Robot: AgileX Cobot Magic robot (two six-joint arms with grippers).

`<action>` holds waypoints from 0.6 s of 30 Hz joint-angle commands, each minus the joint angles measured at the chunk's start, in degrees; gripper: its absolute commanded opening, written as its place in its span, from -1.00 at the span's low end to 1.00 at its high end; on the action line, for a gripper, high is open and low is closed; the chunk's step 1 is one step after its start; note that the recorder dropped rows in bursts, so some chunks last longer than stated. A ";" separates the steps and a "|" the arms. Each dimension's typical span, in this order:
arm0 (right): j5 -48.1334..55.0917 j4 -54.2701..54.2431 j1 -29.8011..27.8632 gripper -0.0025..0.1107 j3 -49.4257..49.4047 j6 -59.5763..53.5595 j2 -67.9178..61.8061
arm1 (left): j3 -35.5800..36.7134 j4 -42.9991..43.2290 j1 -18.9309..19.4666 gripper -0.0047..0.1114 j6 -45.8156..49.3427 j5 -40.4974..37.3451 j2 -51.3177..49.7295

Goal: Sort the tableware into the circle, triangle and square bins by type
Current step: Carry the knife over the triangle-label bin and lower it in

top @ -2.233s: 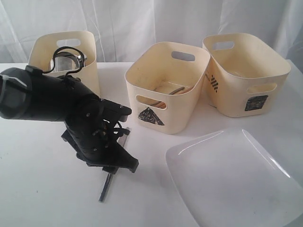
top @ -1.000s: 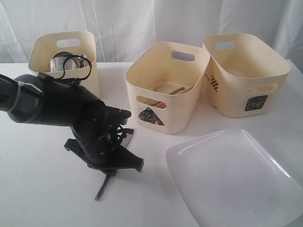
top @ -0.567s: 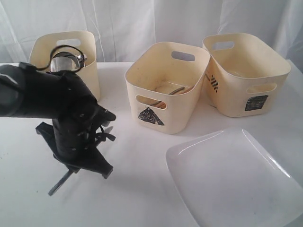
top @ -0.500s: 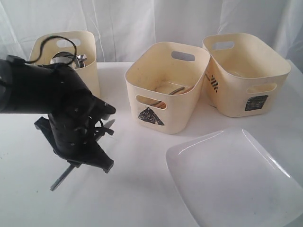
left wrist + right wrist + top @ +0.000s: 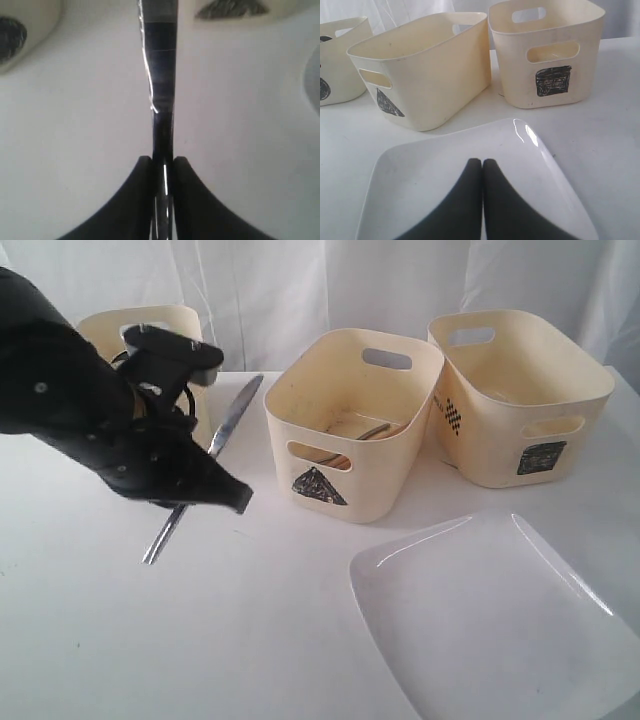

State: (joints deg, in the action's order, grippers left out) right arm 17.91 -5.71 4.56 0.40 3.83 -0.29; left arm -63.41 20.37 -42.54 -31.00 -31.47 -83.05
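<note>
My left gripper (image 5: 163, 161) is shut on a steel knife (image 5: 162, 75), holding it by the handle. In the exterior view the knife (image 5: 232, 420) hangs tilted above the table, blade end up between the circle bin (image 5: 185, 325) and the triangle bin (image 5: 350, 420). The arm hides most of the circle bin. The square bin (image 5: 520, 390) stands at the right. Some cutlery (image 5: 372, 430) lies in the triangle bin. My right gripper (image 5: 482, 162) is shut with nothing in it, held well above the table at the near side of the large white square plate (image 5: 420, 170); it is out of the exterior view.
The plate (image 5: 500, 620) lies at the table's front right, in front of the triangle bin (image 5: 430, 75) and square bin (image 5: 550, 55). A white curtain hangs behind the bins. The black left arm (image 5: 90, 410) fills the left side.
My left gripper has lifted the knife off the table and swung up and to the left. The knife now points up toward the gap between the circle and triangle bins.
</note>
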 commanded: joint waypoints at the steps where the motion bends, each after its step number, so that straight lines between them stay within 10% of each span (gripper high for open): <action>1: -0.82 -0.11 0.10 -0.96 -0.40 -0.23 0.29 | -0.07 -0.71 0.12 -0.92 0.20 8.54 3.79; 18: -0.82 -0.11 0.10 -0.96 -0.40 -0.23 0.29 | -28.80 -2.32 0.12 -0.92 10.67 24.35 -21.04</action>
State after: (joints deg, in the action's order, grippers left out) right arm 17.91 -5.71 4.56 0.40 3.83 -0.29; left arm -88.23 17.21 -42.54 -21.60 -8.28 -100.76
